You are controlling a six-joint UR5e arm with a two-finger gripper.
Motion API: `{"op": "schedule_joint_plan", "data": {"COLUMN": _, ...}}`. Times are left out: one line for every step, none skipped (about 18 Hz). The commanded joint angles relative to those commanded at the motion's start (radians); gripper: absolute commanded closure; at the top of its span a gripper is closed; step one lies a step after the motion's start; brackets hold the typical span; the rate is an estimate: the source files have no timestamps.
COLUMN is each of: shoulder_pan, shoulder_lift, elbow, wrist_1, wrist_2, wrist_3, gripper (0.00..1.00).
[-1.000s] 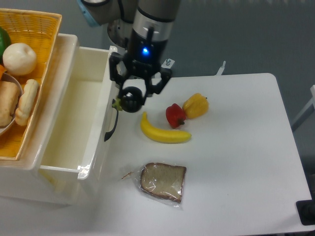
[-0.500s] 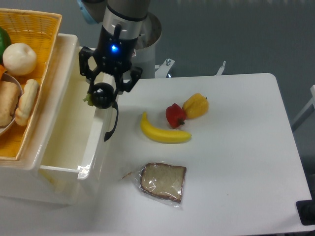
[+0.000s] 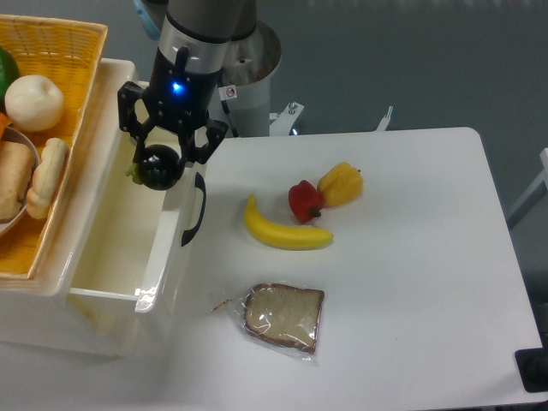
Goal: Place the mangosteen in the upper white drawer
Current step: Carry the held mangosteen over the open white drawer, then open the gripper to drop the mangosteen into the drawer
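My gripper [image 3: 160,163] is shut on the mangosteen [image 3: 159,168], a small glossy black fruit with a green stem on its left side. It hangs above the right part of the upper white drawer [image 3: 110,274], just inside the drawer's front wall. The drawer is pulled open, cream-white and deep, with a curved black handle [image 3: 195,210] on its front. Its inside looks empty.
A yellow wicker basket [image 3: 64,43] with a pale round ball [image 3: 33,101] and bread rolls [image 3: 43,178] sits on top at the left. On the white table lie a banana [image 3: 283,231], a red pepper [image 3: 304,200], a yellow pepper [image 3: 342,184] and a bagged bread slice [image 3: 282,316].
The gripper has carried the mangosteen leftward, from above the table beside the drawer handle, over the drawer's front wall, to above the drawer's inside.
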Motion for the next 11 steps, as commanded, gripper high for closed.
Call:
{"op": "schedule_joint_plan", "data": {"shoulder_pan": 0.000, "shoulder_lift": -0.002, "elbow": 0.000, "wrist_1": 0.000, "wrist_2": 0.000, "wrist_3": 0.002, "gripper": 0.17}}
{"op": "schedule_joint_plan", "data": {"shoulder_pan": 0.000, "shoulder_lift": 0.000, "elbow": 0.000, "wrist_1": 0.002, "wrist_2": -0.002, "wrist_3": 0.002, "gripper": 0.14}}
{"op": "schedule_joint_plan", "data": {"shoulder_pan": 0.000, "shoulder_lift": 0.000, "elbow": 0.000, "wrist_1": 0.002, "wrist_2": -0.002, "wrist_3": 0.000, "gripper": 0.14}}
{"op": "schedule_joint_plan", "data": {"shoulder_pan": 0.000, "shoulder_lift": 0.000, "elbow": 0.000, "wrist_1": 0.002, "wrist_2": -0.002, "wrist_3": 0.002, "gripper": 0.13}}
{"op": "schedule_joint_plan", "data": {"shoulder_pan": 0.000, "shoulder_lift": 0.000, "elbow": 0.000, "wrist_1": 0.002, "wrist_2": -0.003, "wrist_3": 0.002, "gripper": 0.08}}
{"op": "schedule_joint_plan", "data": {"shoulder_pan": 0.000, "shoulder_lift": -0.002, "elbow": 0.000, "wrist_1": 0.003, "wrist_2": -0.002, "wrist_3": 0.002, "gripper": 0.05}}
{"op": "schedule_joint_plan", "data": {"shoulder_pan": -0.002, "shoulder_lift": -0.003, "elbow": 0.000, "wrist_1": 0.003, "wrist_2": -0.002, "wrist_3": 0.006, "gripper": 0.02}}
{"op": "schedule_joint_plan", "data": {"shoulder_pan": -0.002, "shoulder_lift": -0.003, "elbow": 0.000, "wrist_1": 0.003, "wrist_2": -0.002, "wrist_3": 0.011, "gripper": 0.01}}
{"op": "schedule_joint_plan", "data": {"shoulder_pan": -0.002, "shoulder_lift": -0.006, "elbow": 0.000, "wrist_1": 0.003, "wrist_2": 0.002, "wrist_3": 0.012, "gripper": 0.00}}
{"op": "schedule_joint_plan", "data": {"shoulder_pan": -0.002, "shoulder_lift": -0.009, "elbow": 0.000, "wrist_1": 0.006, "wrist_2": 0.003, "wrist_3": 0.014, "gripper": 0.00}}
{"op": "schedule_joint_plan", "data": {"shoulder_pan": 0.002, "shoulder_lift": -0.014, "elbow": 0.000, "wrist_1": 0.006, "wrist_2": 0.014, "wrist_3": 0.029, "gripper": 0.00}}
